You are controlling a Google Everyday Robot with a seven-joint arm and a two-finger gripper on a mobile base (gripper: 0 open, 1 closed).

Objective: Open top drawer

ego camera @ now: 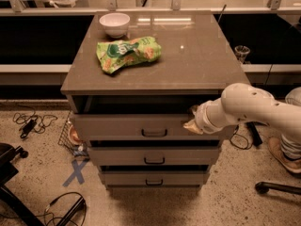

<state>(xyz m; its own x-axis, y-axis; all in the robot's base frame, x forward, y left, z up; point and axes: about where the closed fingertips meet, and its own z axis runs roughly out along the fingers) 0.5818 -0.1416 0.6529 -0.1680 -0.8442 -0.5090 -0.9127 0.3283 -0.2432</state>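
Note:
The top drawer (122,126) is the tallest grey-beige front panel, with a small black bar handle (154,133). It stands pulled out a little, with a dark gap under the cabinet top. My gripper (193,121) is at the drawer's upper right edge, at the end of the white arm (249,109) that comes in from the right. Its tip sits at the top rim of the drawer front, right of the handle.
A white bowl (114,22) and a green snack bag (128,53) lie on the cabinet top (197,55). Two shorter drawers (154,158) sit below. Cables (29,122) and a blue X mark (75,172) lie on the floor left. A chair base (277,187) stands at the right.

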